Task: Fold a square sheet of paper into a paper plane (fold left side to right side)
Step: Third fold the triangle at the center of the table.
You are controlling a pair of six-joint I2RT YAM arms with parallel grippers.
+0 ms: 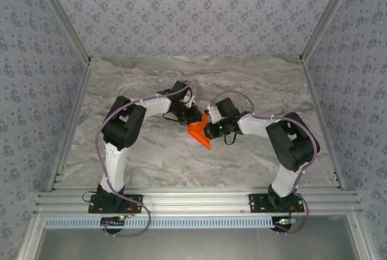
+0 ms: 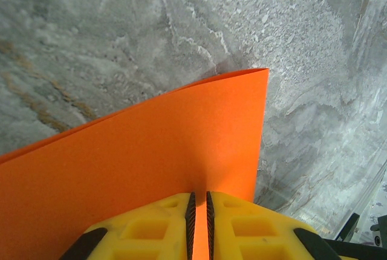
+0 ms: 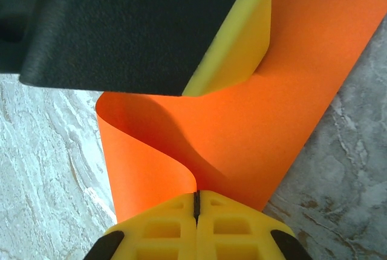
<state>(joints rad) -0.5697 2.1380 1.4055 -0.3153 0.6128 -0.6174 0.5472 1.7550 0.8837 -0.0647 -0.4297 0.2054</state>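
The square sheet of paper (image 1: 200, 133) is bright orange and is held just above the marble table between the two arms, near the table's middle. It bends over in a loose curl rather than lying flat. My left gripper (image 1: 192, 120) is slightly open over it, and the left wrist view shows the paper (image 2: 151, 145) running between the near-closed jaws of that gripper (image 2: 200, 195). My right gripper (image 1: 209, 130) is shut on the opposite side, where the curled paper (image 3: 260, 127) meets its closed jaws (image 3: 197, 193). The left gripper's yellow finger (image 3: 242, 36) shows above the paper. The paper plane is not finished yet.
The marble tabletop (image 1: 181, 78) spreads around the arms. Aluminium frame rails (image 1: 193, 202) run along the near edge and up both sides. Patterned walls stand behind and beside the table.
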